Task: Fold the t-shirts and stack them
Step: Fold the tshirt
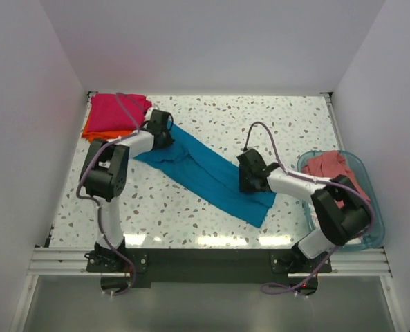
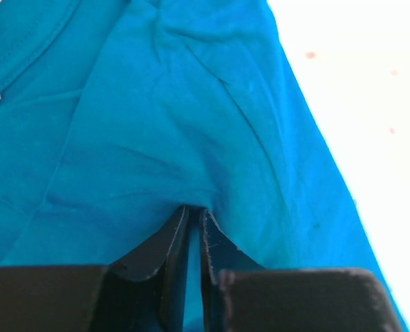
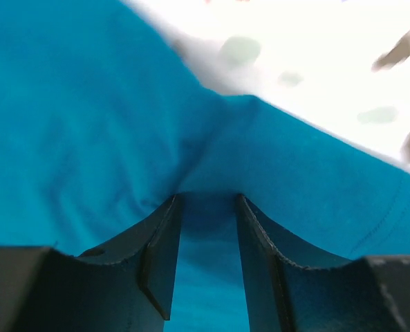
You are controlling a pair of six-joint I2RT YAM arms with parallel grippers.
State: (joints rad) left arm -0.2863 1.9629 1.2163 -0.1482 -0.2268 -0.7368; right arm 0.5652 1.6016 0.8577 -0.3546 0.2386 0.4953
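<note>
One teal shirt (image 1: 206,174) lies beneath left end effector (image 2: 193,211) and right end effector (image 3: 206,198), the left nearly closed, the right partly open.

teal t-shirt (image 1: 205,169): stretched long, diagonal, centre | magenta t-shirt (image 1: 118,111): folded, atop orange t-shirt (image 1: 97,131), far-left corner | salmon t-shirt (image 1: 329,166): crumpled, right side

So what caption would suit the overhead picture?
The left arm and right arm are over a teal t-shirt lying diagonally across the table, magenta shirt atop orange shirt behind.
</note>
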